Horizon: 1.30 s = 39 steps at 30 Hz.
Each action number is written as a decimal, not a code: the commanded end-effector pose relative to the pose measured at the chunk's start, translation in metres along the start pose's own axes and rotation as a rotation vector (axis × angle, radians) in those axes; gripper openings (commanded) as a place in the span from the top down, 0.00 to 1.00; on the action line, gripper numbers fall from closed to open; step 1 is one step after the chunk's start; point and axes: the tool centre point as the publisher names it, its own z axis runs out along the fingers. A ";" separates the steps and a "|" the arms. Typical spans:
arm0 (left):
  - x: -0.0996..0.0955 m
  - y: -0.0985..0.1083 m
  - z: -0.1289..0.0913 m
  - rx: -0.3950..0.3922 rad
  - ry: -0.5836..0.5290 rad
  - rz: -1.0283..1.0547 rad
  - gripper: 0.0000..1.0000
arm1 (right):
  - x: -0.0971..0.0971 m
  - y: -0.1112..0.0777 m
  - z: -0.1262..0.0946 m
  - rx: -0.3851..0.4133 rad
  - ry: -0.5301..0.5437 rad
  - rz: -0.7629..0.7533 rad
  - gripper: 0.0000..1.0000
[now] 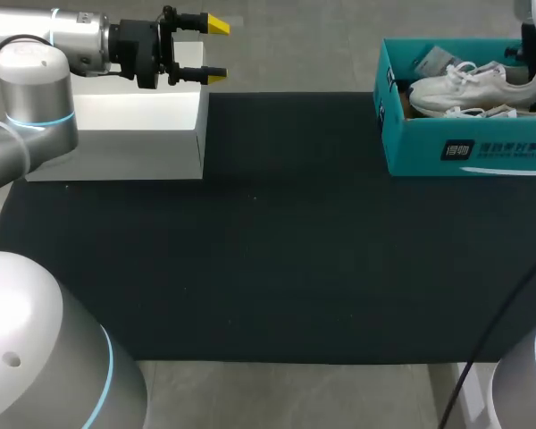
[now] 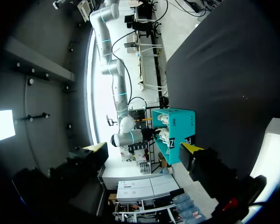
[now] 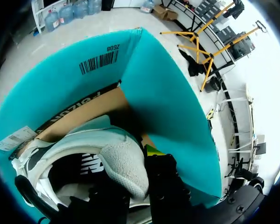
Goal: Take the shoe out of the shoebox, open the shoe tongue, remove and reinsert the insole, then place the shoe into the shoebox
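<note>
A: What is on the left?
B: The left end effector (image 1: 216, 51). It is wide open and holds nothing. It hangs in the air over a white block (image 1: 134, 125) at the back left of the bench (image 1: 277, 250).
A: Does it touch the block?
B: No. Its two yellow tips are far apart, with only air between them.
A: Where is the shoe?
B: The white shoe (image 1: 473, 85) lies in the blue-green shoebox (image 1: 464, 152) at the back right of the bench. A second white shoe (image 1: 496, 112) lies just beside it in the same box.
A: What about the right end effector (image 3: 133, 170)?
B: It is down inside the shoebox, right at the shoe's heel. The heel hides part of it, so I cannot tell if it is gripping the shoe or has let go.
A: Can you see it from above?
B: Only a bit of the right arm (image 1: 529, 40), over the box. The rest is cut off at the edge.
</note>
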 end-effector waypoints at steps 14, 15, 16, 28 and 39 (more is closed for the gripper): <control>0.000 -0.001 0.000 -0.002 0.002 0.001 0.00 | -0.003 -0.005 -0.017 0.008 0.068 0.037 0.00; 0.000 -0.001 0.000 -0.002 0.002 0.001 0.00 | -0.004 -0.008 -0.023 0.004 0.090 0.041 0.00; 0.000 -0.001 0.000 -0.002 0.002 0.001 0.00 | -0.004 -0.012 -0.028 0.003 0.108 0.041 0.00; 0.000 -0.001 0.000 -0.002 0.002 0.001 0.00 | -0.008 -0.056 -0.090 -0.033 0.354 0.046 0.00; -0.020 0.004 -0.020 0.134 0.228 0.060 0.00 | -0.022 -0.098 -0.119 -0.079 0.391 0.004 0.00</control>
